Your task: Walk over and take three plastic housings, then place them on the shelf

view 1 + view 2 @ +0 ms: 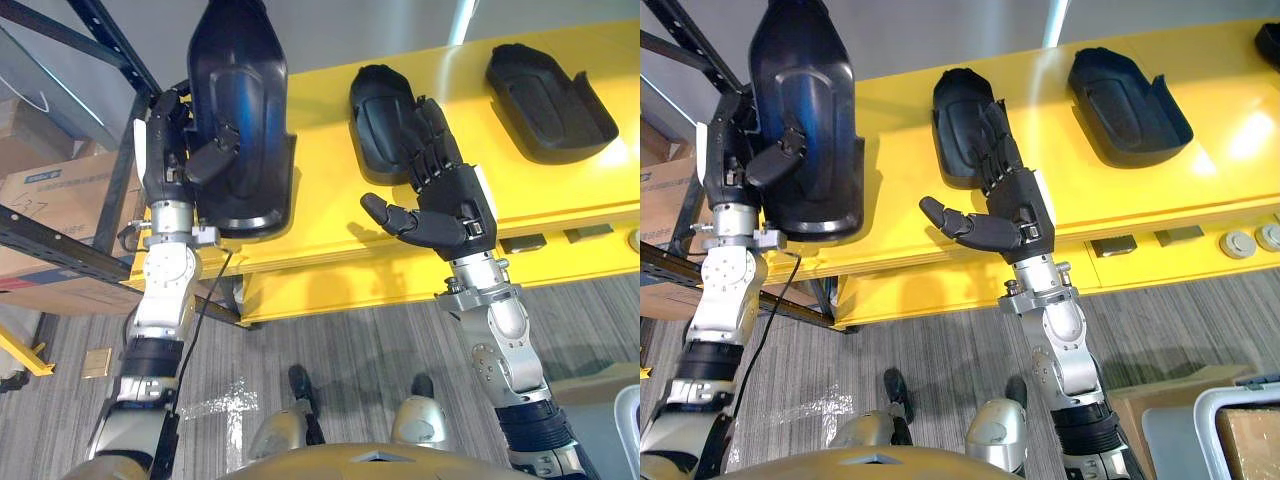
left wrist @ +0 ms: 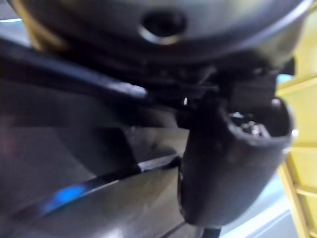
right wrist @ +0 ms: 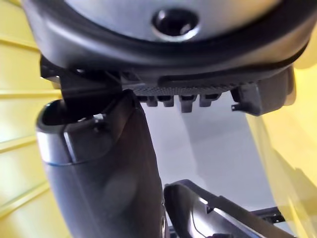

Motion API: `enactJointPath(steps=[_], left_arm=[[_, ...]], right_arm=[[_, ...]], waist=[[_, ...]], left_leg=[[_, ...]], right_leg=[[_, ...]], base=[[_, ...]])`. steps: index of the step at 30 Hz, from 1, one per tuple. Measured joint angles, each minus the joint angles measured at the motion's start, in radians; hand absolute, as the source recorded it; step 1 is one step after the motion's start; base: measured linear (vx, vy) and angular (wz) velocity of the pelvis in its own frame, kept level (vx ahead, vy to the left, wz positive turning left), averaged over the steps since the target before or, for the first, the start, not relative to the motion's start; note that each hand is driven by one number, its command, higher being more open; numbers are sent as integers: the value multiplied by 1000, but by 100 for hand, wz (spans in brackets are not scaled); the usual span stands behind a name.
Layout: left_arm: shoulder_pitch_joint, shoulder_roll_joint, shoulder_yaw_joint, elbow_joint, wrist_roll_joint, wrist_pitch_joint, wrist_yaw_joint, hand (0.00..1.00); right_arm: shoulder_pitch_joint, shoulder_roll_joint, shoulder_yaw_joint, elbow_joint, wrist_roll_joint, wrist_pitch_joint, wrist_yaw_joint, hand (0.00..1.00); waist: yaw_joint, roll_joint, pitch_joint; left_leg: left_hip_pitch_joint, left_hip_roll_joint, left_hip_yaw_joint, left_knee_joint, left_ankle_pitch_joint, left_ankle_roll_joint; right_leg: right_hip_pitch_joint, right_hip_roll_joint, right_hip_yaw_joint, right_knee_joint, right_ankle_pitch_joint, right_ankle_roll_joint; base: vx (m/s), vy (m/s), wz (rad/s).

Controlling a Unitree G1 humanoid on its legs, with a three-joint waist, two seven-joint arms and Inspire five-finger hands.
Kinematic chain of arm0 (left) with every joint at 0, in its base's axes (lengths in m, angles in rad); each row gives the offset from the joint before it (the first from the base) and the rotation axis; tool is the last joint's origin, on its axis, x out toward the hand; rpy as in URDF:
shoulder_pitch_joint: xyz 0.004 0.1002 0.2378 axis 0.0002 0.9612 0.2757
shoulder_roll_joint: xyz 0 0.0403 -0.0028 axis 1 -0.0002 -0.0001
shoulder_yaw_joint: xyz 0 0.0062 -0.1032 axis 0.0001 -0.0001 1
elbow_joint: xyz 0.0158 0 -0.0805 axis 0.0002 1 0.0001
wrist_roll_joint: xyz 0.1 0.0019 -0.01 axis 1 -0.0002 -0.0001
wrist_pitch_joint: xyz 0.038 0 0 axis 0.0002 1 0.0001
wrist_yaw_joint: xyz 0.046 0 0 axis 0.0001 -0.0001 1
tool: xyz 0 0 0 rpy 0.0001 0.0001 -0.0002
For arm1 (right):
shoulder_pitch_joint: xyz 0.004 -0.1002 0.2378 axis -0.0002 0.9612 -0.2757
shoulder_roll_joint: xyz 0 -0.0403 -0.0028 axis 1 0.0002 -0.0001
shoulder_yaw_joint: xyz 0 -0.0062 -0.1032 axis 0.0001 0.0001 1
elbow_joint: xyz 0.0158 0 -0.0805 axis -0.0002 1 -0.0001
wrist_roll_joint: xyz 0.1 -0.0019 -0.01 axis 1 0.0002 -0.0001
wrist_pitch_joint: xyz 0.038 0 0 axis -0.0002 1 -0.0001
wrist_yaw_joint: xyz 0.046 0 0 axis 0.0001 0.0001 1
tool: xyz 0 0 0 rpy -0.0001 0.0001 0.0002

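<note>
My left hand is shut on a black plastic housing, held up above the left end of the yellow table, with the thumb pressed on its inner face. A second black housing lies on the table in the middle, and a third housing lies further right. My right hand hovers open just in front of the middle housing, fingers straight over its near end and thumb spread out. In the left wrist view the held housing sits against the thumb.
A dark metal shelf rack with cardboard boxes stands at the left, beside the table. Small grey parts lie along the table's front ledge at the right. A grey bin with a box stands on the floor at the lower right.
</note>
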Motion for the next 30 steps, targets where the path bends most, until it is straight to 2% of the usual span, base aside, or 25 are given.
enactJointPath(steps=[5, 10, 15, 16, 30], left_arm=[[-34, 11, 2, 106, -13, 78, 88, 0], [-71, 11, 4, 150, -42, 151, 125, 0], [-134, 23, 7, 191, -37, 198, 147, 0], [-148, 35, 7, 200, -37, 206, 150, 100], [-200, 84, 10, 256, 85, 250, 161, 100]], right_arm=[[-2, -5, 9, 0, 37, 11, 50, 100], [-14, -5, 59, -8, 49, 27, 57, 100], [-25, -3, 112, -22, 49, 47, 56, 100], [-26, -3, 119, -42, 49, 52, 55, 100], [-33, -2, 158, -105, 49, 52, 28, 100]], waist=[[-19, -1, 35], [-20, -2, 57], [-15, -1, 80], [-14, -1, 95], [-13, 1, 100]], left_leg=[[-12, 2, 19, 1, 9, 2], [-23, 5, 20, 0, 18, 0], [-47, 7, 14, 0, 31, 3], [-46, 8, 15, 0, 32, 3], [-53, 9, 32, -1, 28, -2]], right_leg=[[-45, 1, 30, 34, 0, 1], [-74, 1, 41, 69, -16, -6], [-104, 1, 43, 92, -17, -7], [-108, 1, 44, 99, -18, -8], [-137, 1, 66, 119, -17, -7]], base=[[-20, -14, -11], [-38, -26, -3], [-39, -36, 4], [-38, -39, 1], [1, -46, -3]])
